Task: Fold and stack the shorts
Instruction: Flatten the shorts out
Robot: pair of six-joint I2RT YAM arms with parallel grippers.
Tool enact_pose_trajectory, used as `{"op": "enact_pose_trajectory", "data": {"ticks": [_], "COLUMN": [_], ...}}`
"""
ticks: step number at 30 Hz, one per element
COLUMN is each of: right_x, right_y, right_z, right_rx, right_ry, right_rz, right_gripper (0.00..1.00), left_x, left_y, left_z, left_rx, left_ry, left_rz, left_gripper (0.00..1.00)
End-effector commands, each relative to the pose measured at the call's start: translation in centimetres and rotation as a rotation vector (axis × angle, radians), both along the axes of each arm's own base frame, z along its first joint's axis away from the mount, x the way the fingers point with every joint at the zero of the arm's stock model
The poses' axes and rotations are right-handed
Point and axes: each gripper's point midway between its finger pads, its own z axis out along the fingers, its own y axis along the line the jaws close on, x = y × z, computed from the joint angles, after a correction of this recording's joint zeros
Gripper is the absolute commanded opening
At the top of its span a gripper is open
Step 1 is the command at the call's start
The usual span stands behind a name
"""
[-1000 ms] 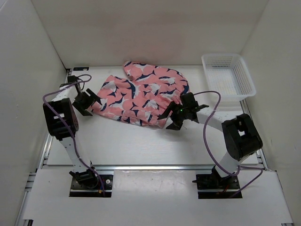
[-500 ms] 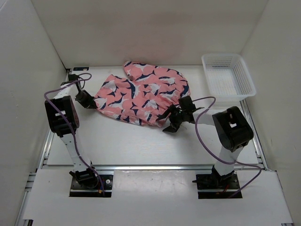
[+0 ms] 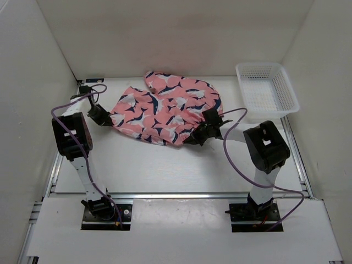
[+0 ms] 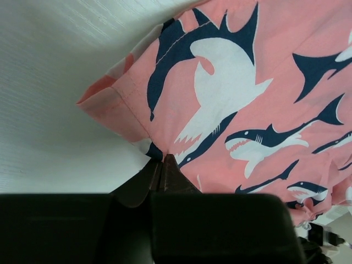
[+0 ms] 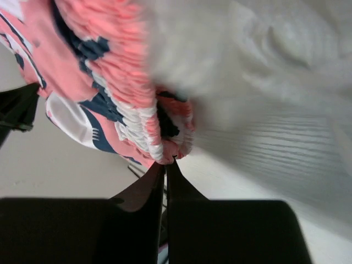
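Shorts (image 3: 165, 113) lie lengthwise left-right, waistband (image 5: 132, 93) rightward, both arms' jaws clamped on them.

Between left hand (image 3: 108, 120) and right hand (image 3: 197, 137) lie shorts (image 3: 165, 113), basket (image 3: 268, 88) behind-right.

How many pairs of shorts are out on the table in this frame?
1. The shorts lie spread out, with the left pincer pinching a hem corner and the right pincer pinching the gathered waistband edge. Another pair underneath cannot be ruled out.
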Motion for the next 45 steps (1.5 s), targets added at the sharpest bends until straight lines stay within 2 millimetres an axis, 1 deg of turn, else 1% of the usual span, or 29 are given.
{"op": "enact_pose_trajectory", "data": {"ticks": [1,3,4,7,10,11,13,15,16,17,18,19,20,21,22,25,27,28,29,30,31,32,33,34,35,37,39,42,45], "right_x": [3.5,5.0,6.1,7.1,6.5,6.1,4.0,2.1,-0.2,-1.1,-1.9,-3.4,-3.6,-3.8,-3.5,-2.7,-2.7,-2.9,-3.4,-4.2,-5.2,-5.8,-6.3,-7.8,-7.9,-9.0,-8.3,-7.6,-6.4], "right_y": [-1.3,-2.9,-4.2,-7.2,-9.9,-10.5,-12.6,-14.5,-16.0,-17.5,-18.3,-19.4,-19.6,-19.6,-19.5,-18.8,-19.6,-19.7,-19.9,-19.4,-19.7,-19.3,-19.1,-18.9,-17.3,-17.0,-16.2,-16.9,-17.6], "right_z": [4.3,7.2,8.2,12.7,13.6,14.7,13.5,12.1,10.4,9.4,8.6,7.3,6.9,7.1,7.5,10.1,11.2,11.4,10.8,10.6,8.8,8.4,7.6,5.4,5.5,3.6,3.9,3.9,4.4], "right_rx": [-0.080,-0.149,-0.188,-0.279,-0.401,-0.420,-0.513,-0.583,-0.631,-0.693,-0.724,-0.749,-0.753,-0.756,-0.752,-0.771,-0.822,-0.821,-0.821,-0.761,-0.728,-0.671,-0.620,-0.578,-0.467,-0.396,-0.301,-0.293,-0.288], "right_ry": [-0.163,-0.260,-0.300,-0.432,-0.477,-0.505,-0.484,-0.451,-0.414,-0.397,-0.384,-0.343,-0.333,-0.325,-0.335,-0.406,-0.438,-0.439,-0.423,-0.407,-0.358,-0.340,-0.312,-0.258,-0.261,-0.217,-0.235,-0.244,-0.268], "right_rz": [-0.018,0.004,-0.017,-0.023,-0.019,-0.019,0.004,0.002,0.020,0.003,-0.003,0.001,0.005,0.009,0.004,0.009,-0.007,-0.008,-0.015,-0.008,-0.011,-0.027,-0.039,-0.025,-0.036,-0.060,-0.101,-0.138,-0.153], "right_gripper": [0.00,0.00,0.00,0.00,0.00,0.00,0.00,0.00,0.00,0.00,0.05,0.17,0.57,0.69,0.74,0.75,0.67,0.61,0.47,0.40,0.33,0.27,0.26,0.26,0.39,0.54,0.70,0.87,0.93], "left_x": [1.8,2.1,2.2,2.2,1.4,0.1,-1.7,-5.4,-6.8,-9.3,-10.3,-11.0,-12.1,-12.1,-11.9,-11.1,-11.3,-11.5,-11.9,-12.8,-13.3,-13.9,-14.9,-15.0,-15.2,-15.5,-15.5,-15.1,-15.0], "left_y": [0.2,0.2,0.3,0.3,0.1,-0.2,-1.0,-1.9,-3.1,-4.1,-5.0,-5.5,-6.1,-6.3,-6.2,-6.1,-5.6,-5.7,-5.7,-6.4,-7.0,-7.5,-7.9,-8.2,-8.5,-8.7,-8.7,-8.9,-9.2], "left_z": [5.4,6.7,8.3,11.1,12.4,12.4,11.8,9.9,9.2,7.9,7.2,6.7,5.9,6.0,6.5,8.1,9.1,9.0,8.9,8.3,7.7,7.1,6.0,5.6,5.2,3.9,2.7,2.0,1.0], "left_rx": [0.030,0.036,0.043,0.034,0.040,0.038,0.031,0.079,0.082,0.076,0.059,0.048,0.016,0.006,0.014,0.032,0.062,0.060,0.056,0.024,0.002,-0.006,-0.019,-0.019,-0.025,-0.022,-0.012,-0.012,-0.014], "left_ry": [-0.150,-0.174,-0.205,-0.264,-0.288,-0.280,-0.257,-0.194,-0.168,-0.146,-0.135,-0.127,-0.103,-0.105,-0.126,-0.181,-0.200,-0.191,-0.188,-0.171,-0.151,-0.130,-0.089,-0.090,-0.083,-0.052,-0.023,-0.026,-0.002], "left_rz": [-0.023,-0.023,-0.023,-0.013,-0.014,-0.013,-0.022,-0.036,-0.041,-0.058,-0.070,-0.082,-0.093,-0.096,-0.109,-0.128,-0.128,-0.128,-0.119,-0.131,-0.132,-0.139,-0.132,-0.143,-0.139,-0.138,-0.142,-0.152,-0.162], "left_gripper": [0.10,0.10,0.10,0.10,0.10,0.10,0.10,0.10,0.10,0.17,0.23,0.44,0.57,0.62,0.74,0.74,0.55,0.48,0.41,0.38,0.39,0.47,0.56,0.77,0.88,1.00,1.00,1.00,1.00]}}
